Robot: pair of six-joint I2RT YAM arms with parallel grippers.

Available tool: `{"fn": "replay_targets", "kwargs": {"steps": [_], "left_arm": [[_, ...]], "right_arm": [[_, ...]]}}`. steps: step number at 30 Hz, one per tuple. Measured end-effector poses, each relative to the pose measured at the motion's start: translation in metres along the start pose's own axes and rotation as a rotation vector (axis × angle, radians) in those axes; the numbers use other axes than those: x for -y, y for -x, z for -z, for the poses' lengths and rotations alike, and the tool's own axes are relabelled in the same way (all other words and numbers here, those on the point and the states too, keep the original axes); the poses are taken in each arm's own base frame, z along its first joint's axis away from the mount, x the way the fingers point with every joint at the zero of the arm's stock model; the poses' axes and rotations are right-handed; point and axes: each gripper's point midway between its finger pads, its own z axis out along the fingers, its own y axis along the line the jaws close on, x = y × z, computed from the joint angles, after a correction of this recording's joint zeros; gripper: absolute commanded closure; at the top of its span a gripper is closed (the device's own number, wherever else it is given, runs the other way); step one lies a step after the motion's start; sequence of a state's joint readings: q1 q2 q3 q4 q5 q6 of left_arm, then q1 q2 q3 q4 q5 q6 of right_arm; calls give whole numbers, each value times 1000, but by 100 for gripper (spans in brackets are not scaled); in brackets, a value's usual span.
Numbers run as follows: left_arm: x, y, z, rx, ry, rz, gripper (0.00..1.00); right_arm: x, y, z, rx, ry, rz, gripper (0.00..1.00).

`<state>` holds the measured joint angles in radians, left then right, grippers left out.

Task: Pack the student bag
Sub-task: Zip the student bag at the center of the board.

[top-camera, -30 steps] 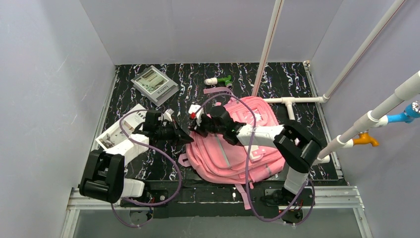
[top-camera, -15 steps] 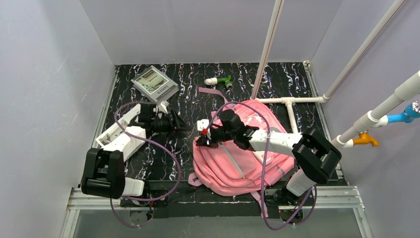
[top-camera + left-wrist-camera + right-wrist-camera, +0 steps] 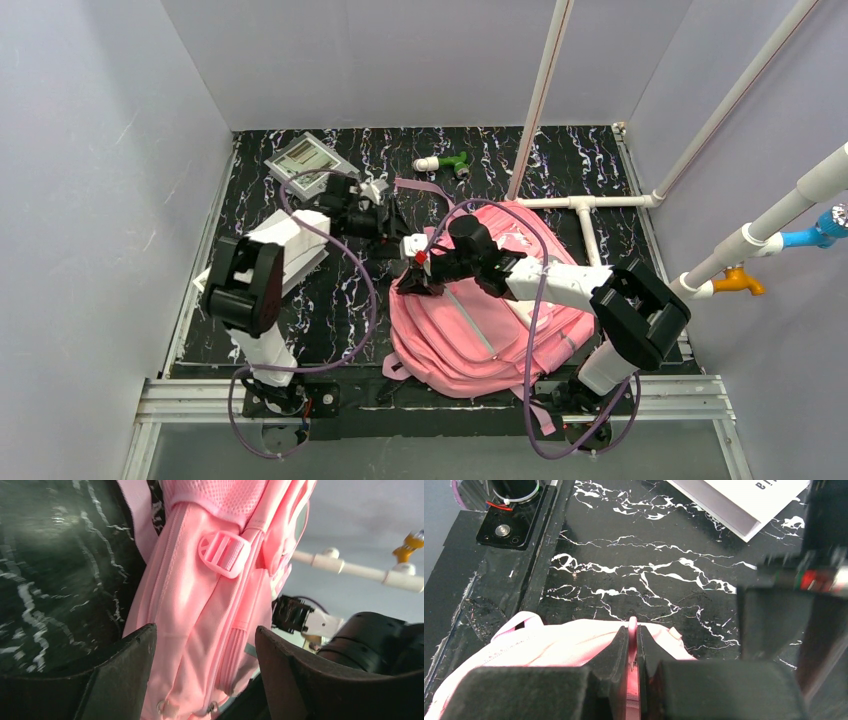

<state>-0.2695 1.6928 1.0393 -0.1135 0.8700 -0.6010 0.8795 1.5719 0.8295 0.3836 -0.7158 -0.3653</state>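
The student bag [image 3: 480, 325], a soft pink backpack, lies flat at the centre right of the table. My right gripper [image 3: 416, 278] sits at its left edge, shut on a thin pink tab [image 3: 632, 628] of the bag [image 3: 544, 642] that stands up between the pads [image 3: 632, 639]. My left gripper [image 3: 388, 222] hovers just behind and left of the bag's top corner. It is open, and its fingers [image 3: 125, 672] frame the bag's side [image 3: 200, 610] and a pink buckle [image 3: 223, 553] without touching them.
A grey box [image 3: 305, 160] lies at the back left. A white booklet [image 3: 295, 245] is under the left arm, also in the right wrist view [image 3: 744, 500]. A green-and-white fitting [image 3: 445, 162], a loose pink strap [image 3: 420, 186] and white pipes [image 3: 590, 205] stand behind the bag.
My left gripper opened and swung from the bag's left side toward the back, near its top corner. My right gripper, still pinching, moved slightly nearer and the bag shifted with it.
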Motion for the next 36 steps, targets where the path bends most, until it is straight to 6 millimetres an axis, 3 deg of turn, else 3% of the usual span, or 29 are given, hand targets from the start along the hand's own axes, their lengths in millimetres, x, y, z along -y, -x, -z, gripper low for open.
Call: {"fn": "replay_targets", "kwargs": {"steps": [4,8,12,14,20,23,27,33,36], "left_arm": [[0,-20,-32,-134,-6,-6,30],[7,-22,-53,-219,-13,-58,37],[11,-30,-54,-254,-29,-82,85],[11,-31,-55,-274,-28,-79,100],[12,-11,-66,-320,5,-95,100],[17,-1,-71,-327,10,-116,100],[13,7,-72,-339,32,-107,100],[6,13,-69,-357,89,-90,100],[7,22,-63,-340,121,-105,100]], "right_arm": [[4,5,1,6,-3,5,99],[7,8,2,9,-8,9,99],[10,8,3,8,-14,8,99],[11,6,3,0,-20,10,99],[26,4,4,-69,-63,45,99],[29,5,-10,-132,-57,100,99],[23,-11,-28,-215,-18,124,99],[-1,-19,-32,-288,6,156,99],[-38,-20,-20,-312,49,146,99]]}}
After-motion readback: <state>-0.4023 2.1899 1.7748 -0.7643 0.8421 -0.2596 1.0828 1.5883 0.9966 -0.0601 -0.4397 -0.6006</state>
